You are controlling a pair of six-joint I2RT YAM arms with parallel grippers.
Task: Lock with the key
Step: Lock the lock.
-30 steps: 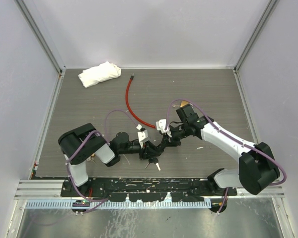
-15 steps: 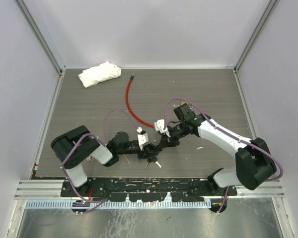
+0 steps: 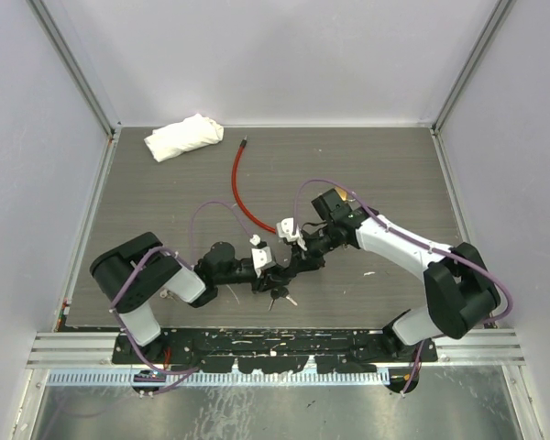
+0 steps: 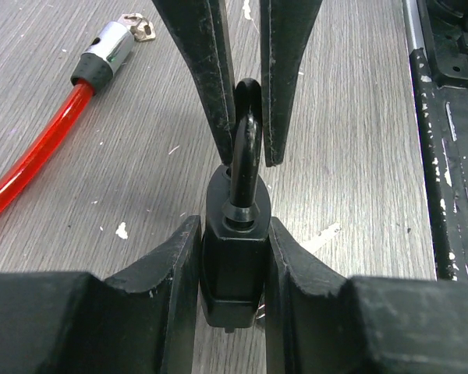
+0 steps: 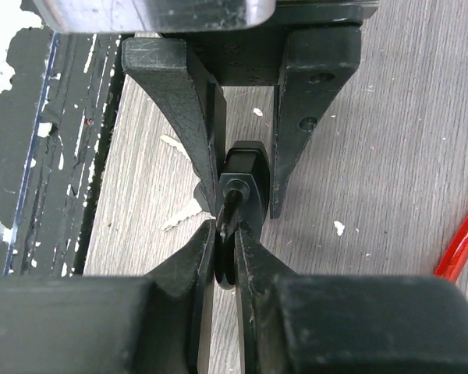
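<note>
A black padlock [image 4: 234,269] is clamped by its body between my left gripper's [image 4: 234,234] fingers, just above the table. Its black shackle [image 4: 247,140] points away from the left wrist camera. My right gripper [image 5: 226,234] is shut on that shackle [image 5: 227,261] from the opposite side, with the lock body [image 5: 242,175] beyond it. In the top view the two grippers meet at the padlock [image 3: 281,271] in the table's near middle. A bunch of keys [image 3: 280,295] hangs or lies under the lock, and one silver key [image 5: 179,214] shows in the right wrist view.
A red cable [image 3: 243,197] with a metal end [image 4: 109,48] lies just beyond the grippers. A white cloth [image 3: 183,136] lies at the far left. The black base rail [image 3: 257,346] runs along the near edge.
Both grippers, with the padlock between them, have shifted slightly left. The right arm's elbow has swung left and further out. The grips are unchanged.
</note>
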